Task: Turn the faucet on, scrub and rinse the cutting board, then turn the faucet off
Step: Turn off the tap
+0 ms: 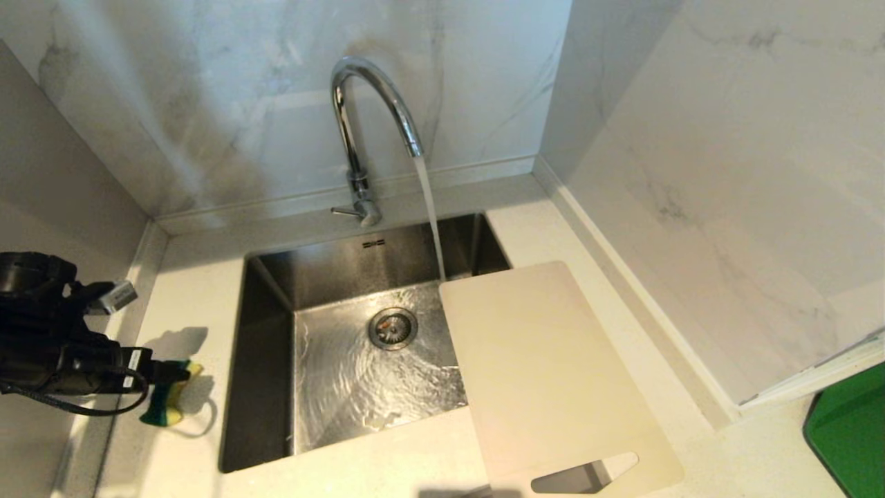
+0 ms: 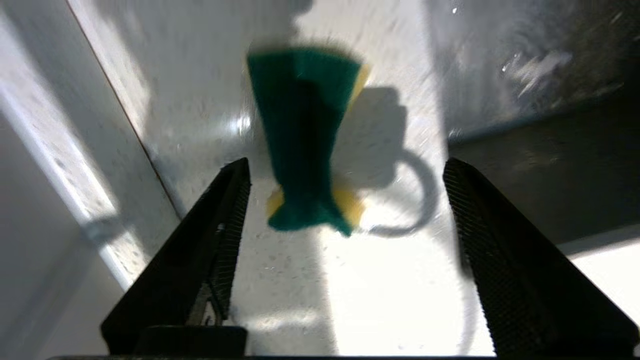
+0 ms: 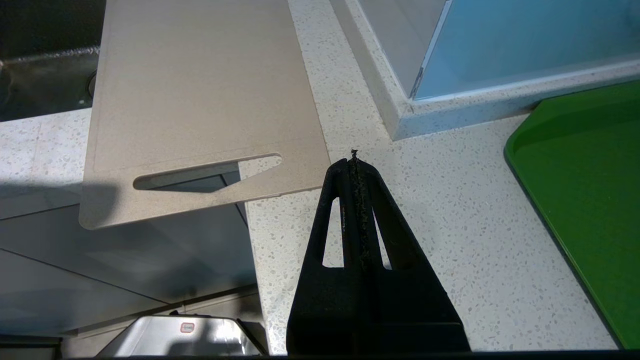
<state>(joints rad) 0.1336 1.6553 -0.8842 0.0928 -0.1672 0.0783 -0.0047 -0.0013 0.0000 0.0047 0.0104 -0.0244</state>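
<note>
The faucet runs at frame top. Left gripper, jaws wide, releases the sponge; the cutting board awaits rinsing and shutoff.

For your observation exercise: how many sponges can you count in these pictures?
1. The sponge stands on the counter left of the sink, between the open left gripper's fingers. Others may lie out of view.

Green-and-yellow sponge on speckled countertop, steel sink, green tray
</note>
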